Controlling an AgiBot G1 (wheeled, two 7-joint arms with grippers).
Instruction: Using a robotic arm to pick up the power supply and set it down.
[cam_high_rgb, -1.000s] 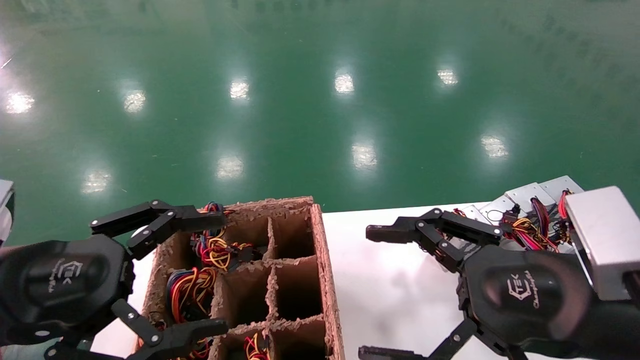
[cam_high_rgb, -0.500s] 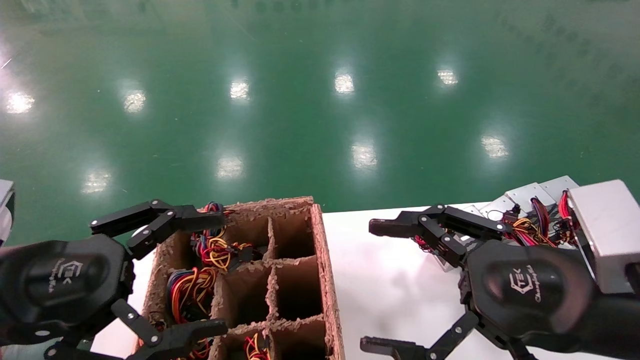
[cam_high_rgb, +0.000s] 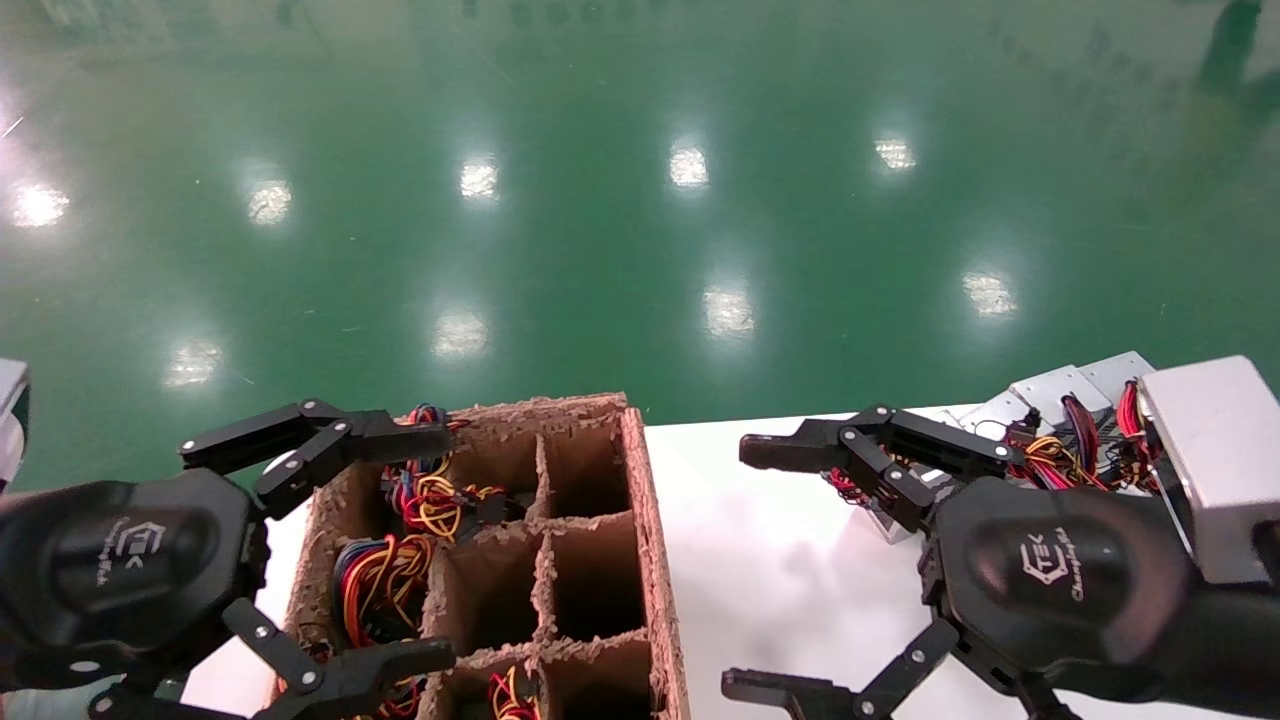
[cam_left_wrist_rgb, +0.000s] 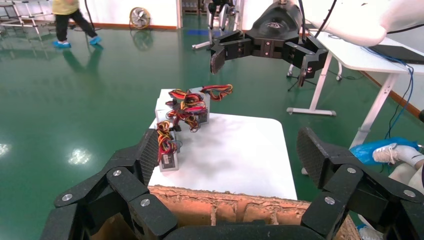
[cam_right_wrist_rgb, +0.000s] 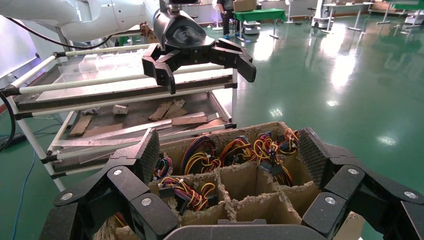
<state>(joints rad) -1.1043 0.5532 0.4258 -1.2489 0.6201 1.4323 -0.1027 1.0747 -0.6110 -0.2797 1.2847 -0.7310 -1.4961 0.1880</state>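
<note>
Several silver power supplies (cam_high_rgb: 1060, 392) with red-yellow-black wire bundles lie at the back right of the white table (cam_high_rgb: 780, 560). The left wrist view shows them too, the nearest power supply (cam_left_wrist_rgb: 167, 159) lying close to the cardboard. More wire bundles (cam_high_rgb: 385, 585) fill the left cells of the brown cardboard divider box (cam_high_rgb: 655, 560). My right gripper (cam_high_rgb: 737, 568) hovers open above the table, left of the power supplies, holding nothing. My left gripper (cam_high_rgb: 445, 545) hangs open and empty above the box's left side.
The box's right cells (cam_high_rgb: 595, 585) look dark and hollow. A metal rack (cam_right_wrist_rgb: 125, 90) with wood scraps stands beyond the box. A white desk (cam_left_wrist_rgb: 370, 55) and a walking person (cam_left_wrist_rgb: 70, 15) are farther off on the green floor.
My right gripper has drifted slightly toward the back and right, still open. The left gripper has not moved.
</note>
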